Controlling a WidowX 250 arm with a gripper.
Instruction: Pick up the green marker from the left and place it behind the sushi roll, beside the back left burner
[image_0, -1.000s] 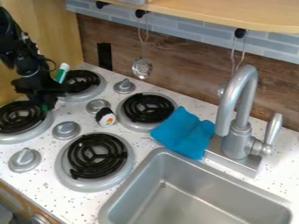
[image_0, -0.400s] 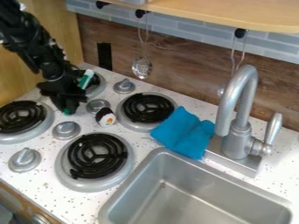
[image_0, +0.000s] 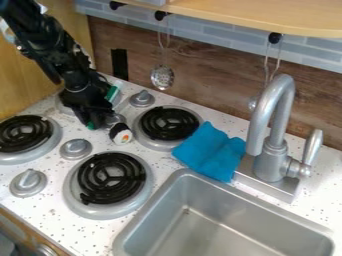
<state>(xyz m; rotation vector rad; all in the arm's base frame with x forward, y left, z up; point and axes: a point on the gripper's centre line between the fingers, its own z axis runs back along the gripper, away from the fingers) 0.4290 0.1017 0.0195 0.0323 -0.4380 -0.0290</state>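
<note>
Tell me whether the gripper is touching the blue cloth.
Apart: in the camera view, the toy sushi roll and a black coil burner show between the gripper and the blue cloth.

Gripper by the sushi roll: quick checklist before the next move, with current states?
1. Gripper near the sushi roll: ok, right beside it.
2. Daylight between gripper and roll: cannot tell from this angle.
3. Roll off the coils: ok, on the counter beside the burner nearest the blue cloth.
4. Gripper clear of the knob behind the roll: not ok, it overlaps the knob in view; contact cannot be told.
5. Blue cloth clear of gripper: ok, across that burner, by the sink.
</note>
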